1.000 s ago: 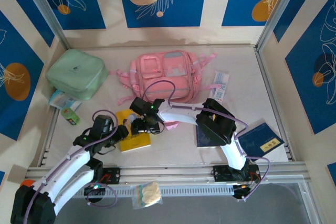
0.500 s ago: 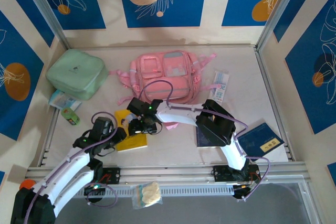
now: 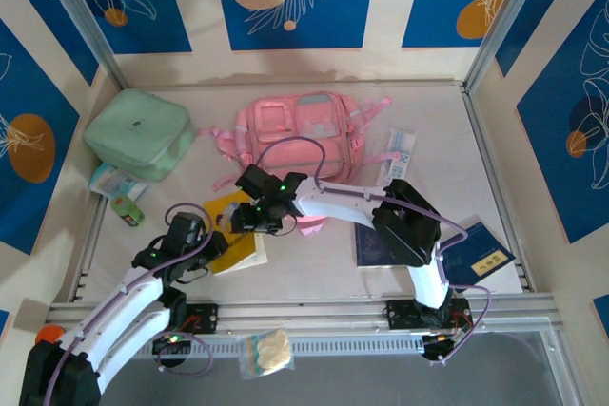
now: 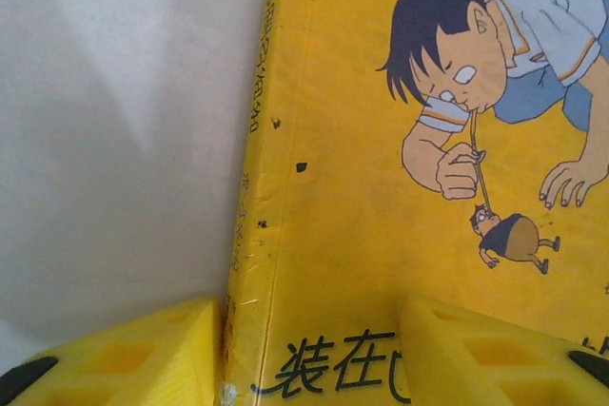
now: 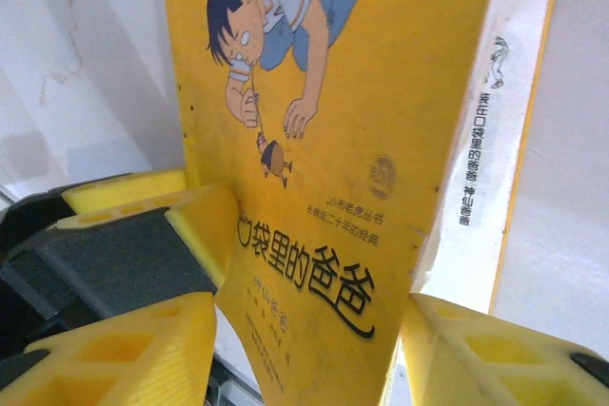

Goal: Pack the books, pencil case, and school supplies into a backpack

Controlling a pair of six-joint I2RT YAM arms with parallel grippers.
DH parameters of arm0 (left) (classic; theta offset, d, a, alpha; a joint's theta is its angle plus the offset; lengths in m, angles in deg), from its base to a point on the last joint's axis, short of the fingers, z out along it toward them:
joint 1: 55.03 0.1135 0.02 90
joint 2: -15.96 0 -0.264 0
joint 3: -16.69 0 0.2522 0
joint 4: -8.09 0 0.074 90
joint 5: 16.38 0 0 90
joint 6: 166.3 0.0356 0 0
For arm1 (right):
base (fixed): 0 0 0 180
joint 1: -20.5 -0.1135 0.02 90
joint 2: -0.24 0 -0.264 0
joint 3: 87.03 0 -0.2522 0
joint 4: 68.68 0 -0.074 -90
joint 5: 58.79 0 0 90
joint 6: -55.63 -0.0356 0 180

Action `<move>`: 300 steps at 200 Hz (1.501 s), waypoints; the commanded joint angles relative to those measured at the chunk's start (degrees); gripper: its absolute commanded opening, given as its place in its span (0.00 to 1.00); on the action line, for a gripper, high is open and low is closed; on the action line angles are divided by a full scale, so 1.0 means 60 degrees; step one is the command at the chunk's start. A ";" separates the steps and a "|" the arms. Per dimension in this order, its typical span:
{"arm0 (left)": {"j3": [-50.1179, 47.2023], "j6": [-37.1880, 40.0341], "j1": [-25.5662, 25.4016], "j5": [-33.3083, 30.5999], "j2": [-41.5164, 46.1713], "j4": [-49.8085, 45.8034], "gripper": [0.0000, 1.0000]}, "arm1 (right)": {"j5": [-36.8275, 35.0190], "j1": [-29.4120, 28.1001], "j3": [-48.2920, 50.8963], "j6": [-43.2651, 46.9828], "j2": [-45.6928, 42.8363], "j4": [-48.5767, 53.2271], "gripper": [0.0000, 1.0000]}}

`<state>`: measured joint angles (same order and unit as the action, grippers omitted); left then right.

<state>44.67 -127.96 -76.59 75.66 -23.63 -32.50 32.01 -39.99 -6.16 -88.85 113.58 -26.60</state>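
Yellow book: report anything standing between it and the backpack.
The right gripper and its wrist lie across that stretch, over the far edge of the yellow book, short of the backpack; a pink strap trails beside them. Nothing else visible.

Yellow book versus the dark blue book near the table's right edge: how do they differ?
The yellow book has a bright cartoon cover; the dark blue book is plain with a small pale label. The yellow book sits between the left gripper and the right gripper; the dark blue book lies flat, untouched. Both are rectangular and of similar size.
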 commanded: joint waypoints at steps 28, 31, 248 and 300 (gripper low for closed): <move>-0.0041 -0.0120 -0.0069 0.0095 -0.0103 -0.0109 0.51 | 0.0607 -0.0053 0.0586 -0.0516 -0.0414 -0.0798 0.43; -0.0046 -0.0128 -0.0070 0.0086 -0.0109 -0.0106 0.51 | 0.0608 -0.0055 0.0589 -0.0524 -0.0429 -0.0801 0.42; 0.4484 0.1620 0.0103 -0.1900 0.0855 -0.4262 0.66 | -0.0143 -0.0430 0.1784 0.0591 -0.3785 -0.2038 0.00; 0.6607 0.3005 0.0133 -0.0095 0.0625 -0.4259 0.70 | 0.1176 0.0616 0.1614 0.1514 -0.5385 -0.1460 0.00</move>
<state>79.95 -116.20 -76.16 67.81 -18.91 -56.10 32.58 -40.21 5.10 -84.39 85.87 -34.32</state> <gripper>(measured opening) 0.689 0.060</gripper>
